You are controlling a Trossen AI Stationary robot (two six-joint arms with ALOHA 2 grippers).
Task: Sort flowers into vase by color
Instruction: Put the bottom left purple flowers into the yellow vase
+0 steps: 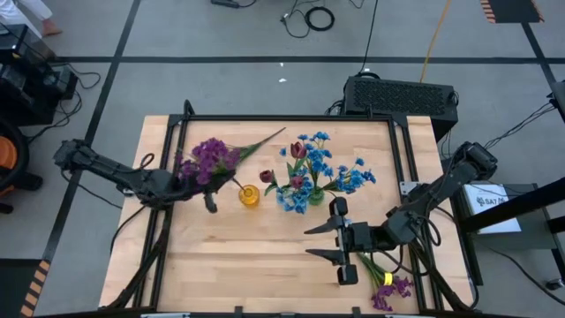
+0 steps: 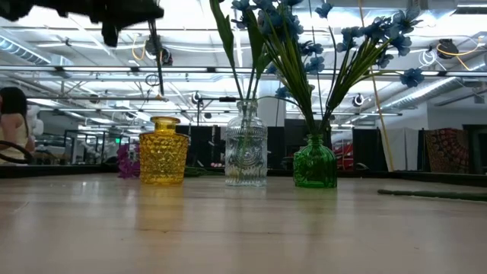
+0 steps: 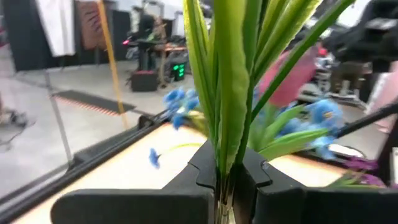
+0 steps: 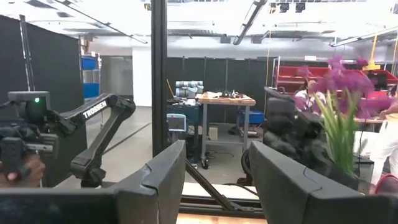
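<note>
left gripper [image 1: 210, 201] is clamped on the stems of a purple flower bunch [image 1: 210, 159]; in the left wrist view the green stems [image 3: 231, 93] are pinched tight between the fingers [image 3: 186, 196], no gap visible; key relation: the yellow vase [image 1: 250, 195] sits just beside that gripper, toward the bench [image 1: 265, 265] centre; the bunch's long axis runs roughly upright, blossoms at the top end, the long leaf trailing toward the blue flowers [image 1: 331, 172] being part of another purple bunch lying on the table; in the low view the gripper hangs above and to one side of the yellow vase [image 2: 163, 150], whose mouth looks empty; my read: stem ends are about over the mouth and the bunch is roughly vertical, ready for descent

clear vase [image 2: 246, 144] and green vase [image 2: 315, 161] already carry stems, blue blossoms over the green one; dark red blossom [image 1: 298, 149] in the middle cluster

right gripper [image 1: 328, 242] is part open, holding nothing, near the front right; a leftover purple sprig [image 1: 388, 284] lies just beside it, toward the bench's front right corner, stem pointing roughly at the gripper, blossoms at the corner end; right arm is clearly nearer to it
</note>
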